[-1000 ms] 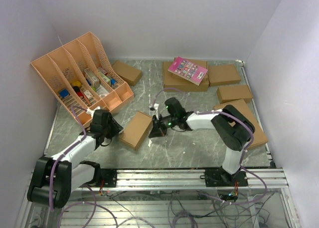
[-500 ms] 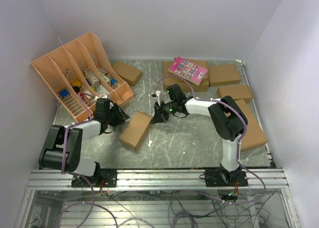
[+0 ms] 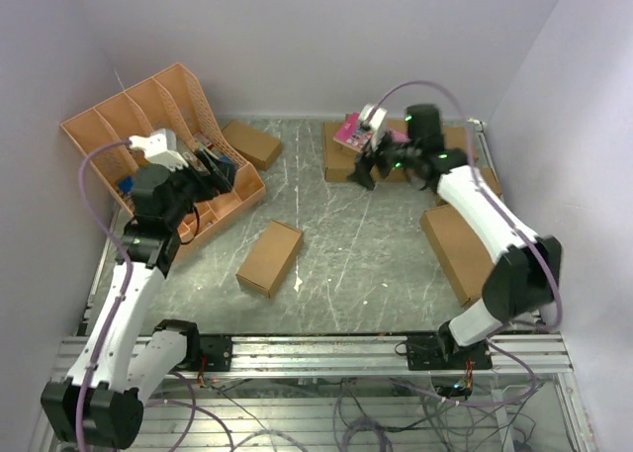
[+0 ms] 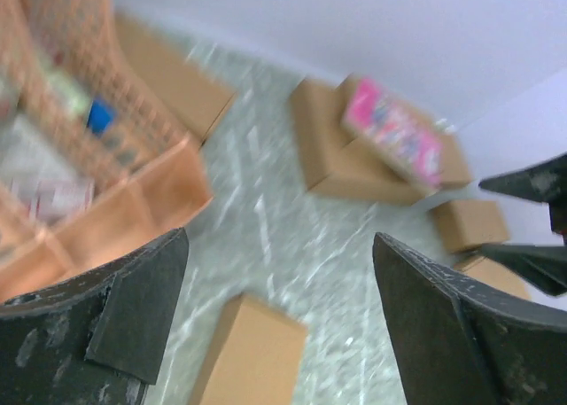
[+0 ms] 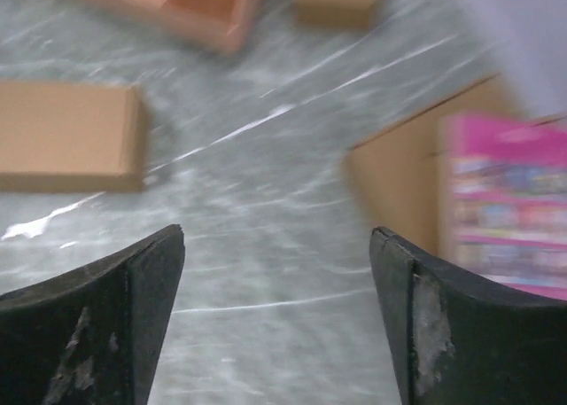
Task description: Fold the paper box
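Pulling away to the left and far right of the paper box [image 3: 270,258], the left gripper [image 4: 279,238] and right gripper [image 5: 276,235] now gape empty.

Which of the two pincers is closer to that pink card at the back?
Right. The right pincer hangs close beside the pink card, while the left pincer is far across the table, above the orange file rack.

Both wrist views motion-blurred, paper box [image 4: 249,355] cut off at the left wrist view's bottom edge
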Controlling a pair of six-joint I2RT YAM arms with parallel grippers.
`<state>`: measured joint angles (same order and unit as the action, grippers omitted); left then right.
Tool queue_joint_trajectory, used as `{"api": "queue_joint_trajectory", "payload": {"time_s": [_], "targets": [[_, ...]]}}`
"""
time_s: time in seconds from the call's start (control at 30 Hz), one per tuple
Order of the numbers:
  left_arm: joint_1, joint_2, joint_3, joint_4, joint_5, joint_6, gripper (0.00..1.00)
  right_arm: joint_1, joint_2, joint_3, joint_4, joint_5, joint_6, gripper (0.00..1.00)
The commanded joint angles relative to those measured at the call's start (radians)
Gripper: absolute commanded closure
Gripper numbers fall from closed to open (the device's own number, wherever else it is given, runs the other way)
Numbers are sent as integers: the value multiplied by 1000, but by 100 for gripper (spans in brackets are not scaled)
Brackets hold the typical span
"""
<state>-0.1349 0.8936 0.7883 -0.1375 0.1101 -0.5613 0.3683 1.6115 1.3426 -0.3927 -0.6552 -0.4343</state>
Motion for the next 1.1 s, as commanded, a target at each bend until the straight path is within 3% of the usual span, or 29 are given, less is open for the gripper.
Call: {"api": "queue_joint_trajectory", "payload": {"time_s": [0.0,0.23,0.33,0.43,0.5,0.7,1.07], "targets": [[6,-22,171,74,154,63,6,-78,-126,149,-107,88,-45,2],[6,127,549,26,305,-1,6,-213,-183,486,-148,262,263,0],[6,172,653,-1,338,-16,5,-218,-170,637,-231,317,290,0],[6,186,703,14,370,-19,6,-227,-172,717,-283,277,270,0],[6,185,724,9,350,-4,6,-236,-178,725,-282,284,310,0],[6,182,744,-11,295,32,5,-238,-190,737,-242,513,486,0],[6,197,746,-42,340,57,6,-286,-215,692,-232,427,493,0]]}}
